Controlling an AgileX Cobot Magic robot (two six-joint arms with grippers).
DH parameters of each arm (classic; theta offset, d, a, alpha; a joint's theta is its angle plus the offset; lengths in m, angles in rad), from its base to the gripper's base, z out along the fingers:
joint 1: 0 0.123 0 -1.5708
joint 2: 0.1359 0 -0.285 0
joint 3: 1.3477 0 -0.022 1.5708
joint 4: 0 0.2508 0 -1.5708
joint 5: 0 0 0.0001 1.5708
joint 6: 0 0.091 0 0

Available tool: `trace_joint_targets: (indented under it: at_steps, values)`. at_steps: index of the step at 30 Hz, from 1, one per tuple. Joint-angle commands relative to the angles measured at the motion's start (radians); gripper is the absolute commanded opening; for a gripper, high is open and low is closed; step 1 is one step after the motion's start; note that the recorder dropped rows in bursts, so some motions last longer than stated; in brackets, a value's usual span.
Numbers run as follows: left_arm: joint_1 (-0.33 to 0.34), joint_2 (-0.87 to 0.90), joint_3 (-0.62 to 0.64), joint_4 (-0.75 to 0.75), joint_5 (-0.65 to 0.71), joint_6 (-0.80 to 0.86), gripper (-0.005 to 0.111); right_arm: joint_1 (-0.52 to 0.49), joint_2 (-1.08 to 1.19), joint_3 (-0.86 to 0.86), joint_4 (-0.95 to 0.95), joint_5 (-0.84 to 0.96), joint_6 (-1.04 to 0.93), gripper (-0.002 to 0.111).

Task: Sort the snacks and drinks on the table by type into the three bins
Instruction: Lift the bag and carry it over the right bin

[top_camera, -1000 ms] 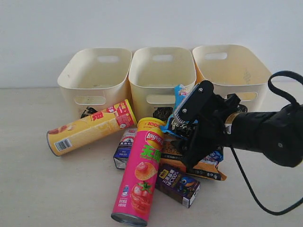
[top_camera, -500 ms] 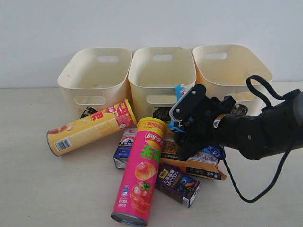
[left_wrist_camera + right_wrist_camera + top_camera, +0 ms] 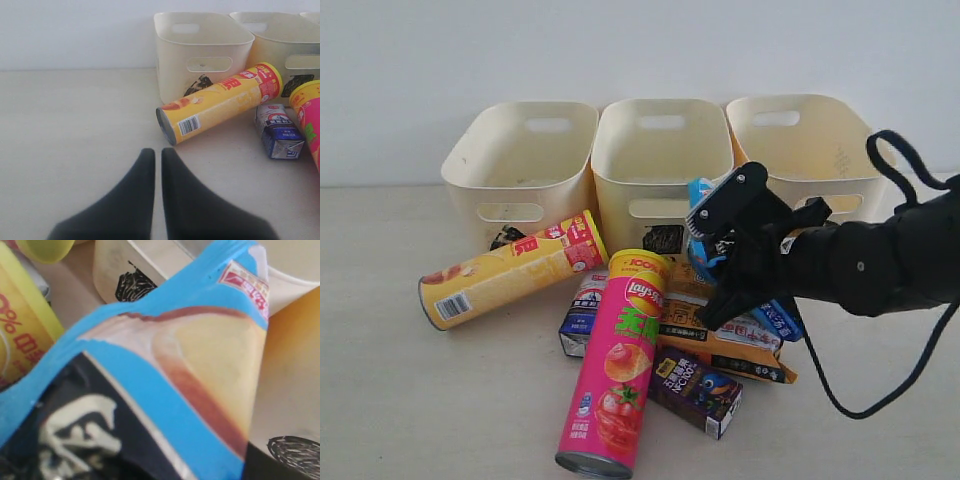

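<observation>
Blue-black foil snack bag [image 3: 150, 390] was clamped in the right gripper [image 3: 705, 268] and still on top of the pile, just in front of the middle and right of the three cream plastic bins [image 3: 660, 110]. Under it lay a flat orange snack bag [image 3: 730, 345], with a dark purple drink carton [image 3: 698, 388] at its near edge. Pink Lay's chip can [image 3: 615, 370] lay alongside, hiding part of a blue-and-white drink carton [image 3: 582, 312]. Yellow red-banded chip can [image 3: 505, 270] lay before the left bin. Right arm blocked the right bin's front. Black scribble marks were part-hidden and their shapes unreadable. The bag filled the right wrist view. Left gripper [image 3: 154, 150] had its fingers together, holding nothing, over the pale beige wood-grain table [image 3: 420, 400]. Plain white wall [image 3: 620, 40] behind.
</observation>
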Motion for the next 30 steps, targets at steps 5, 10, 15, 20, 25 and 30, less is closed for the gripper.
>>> trace_joint_targets:
  at_steps: [5,10,15,20,25,30]
  values:
    - [0.003,-0.003,0.003,0.0,0.001,-0.01,0.004,-0.003,-0.201,0.003,0.004,0.166,0.0,0.0]
    - [0.003,-0.003,0.003,0.0,0.001,-0.01,0.004,-0.003,-0.339,0.003,0.004,0.18,0.0,0.0]
    - [0.003,-0.003,0.003,0.0,0.001,-0.01,0.004,-0.033,-0.43,0.002,0.008,0.095,0.006,0.0]
    - [0.003,-0.003,0.003,0.0,0.001,-0.01,0.004,-0.118,-0.409,-0.052,0.008,0.105,0.051,0.0]
    - [0.003,-0.003,0.003,0.0,0.001,-0.01,0.004,-0.189,-0.335,-0.173,0.008,0.107,0.128,0.0]
    - [0.003,-0.003,0.003,0.0,0.001,-0.01,0.004,-0.236,-0.197,-0.331,0.008,0.118,0.214,0.0]
